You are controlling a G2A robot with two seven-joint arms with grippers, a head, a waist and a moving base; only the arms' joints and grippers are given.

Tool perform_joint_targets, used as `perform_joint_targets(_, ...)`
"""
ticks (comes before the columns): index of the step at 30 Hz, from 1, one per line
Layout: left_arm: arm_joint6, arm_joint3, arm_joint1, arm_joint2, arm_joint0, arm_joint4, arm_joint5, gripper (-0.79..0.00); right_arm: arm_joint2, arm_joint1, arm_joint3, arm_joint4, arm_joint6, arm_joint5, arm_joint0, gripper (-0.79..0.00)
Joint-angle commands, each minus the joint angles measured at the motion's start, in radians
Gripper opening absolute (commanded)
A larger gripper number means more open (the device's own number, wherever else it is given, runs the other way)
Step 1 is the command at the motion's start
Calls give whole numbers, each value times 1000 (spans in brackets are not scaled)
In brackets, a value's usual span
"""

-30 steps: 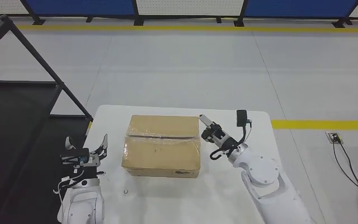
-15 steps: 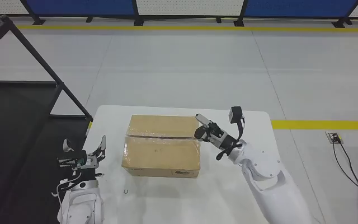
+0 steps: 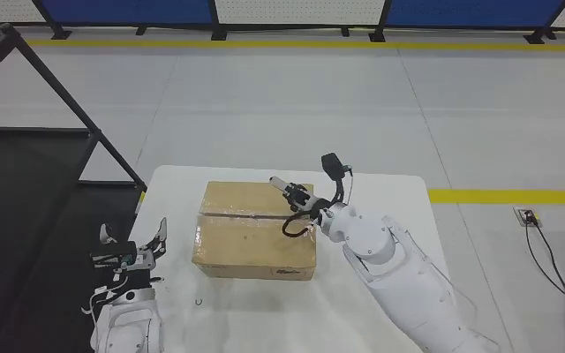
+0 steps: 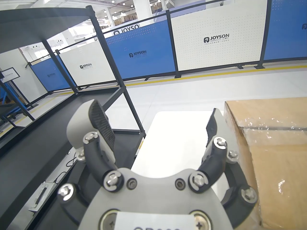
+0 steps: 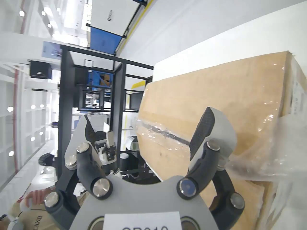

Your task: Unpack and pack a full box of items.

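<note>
Cardboard box (image 3: 256, 228) taped shut; right gripper (image 3: 284, 189), jaws apart, over top.

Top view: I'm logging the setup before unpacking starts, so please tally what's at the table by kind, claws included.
Cardboard box: 1
Claws: 2, the left claw and the right claw, both open
Small loose item, too small to identify: 1
Total: 4

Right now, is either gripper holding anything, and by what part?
Nothing is held: left gripper open beside the box, right gripper open over its top.
</note>
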Motion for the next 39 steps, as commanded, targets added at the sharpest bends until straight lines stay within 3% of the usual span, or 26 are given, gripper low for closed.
perform_joint_targets(1,2,2,0,-3,0,-3,-2,0,-11,-5,11,-25,-17,52,14,0)
perform_joint_targets(9,-2,6,-1,5,-16,3,-15,0,72,24,-90,-57,74,53,-81,0)
perform_joint_targets(18,-18,12,-2,27,-42,30,-22,0,169,49,-186,-93,86,97,-194,0)
perform_joint_targets(26,-22,25,-2,22,-47,32,-16,0,230,47,-130,65,145,23,-182,0)
perform_joint_targets(39,-24,26,-3,7,-41,18,-6,0,263,53,-16,103,202,45,-160,0)
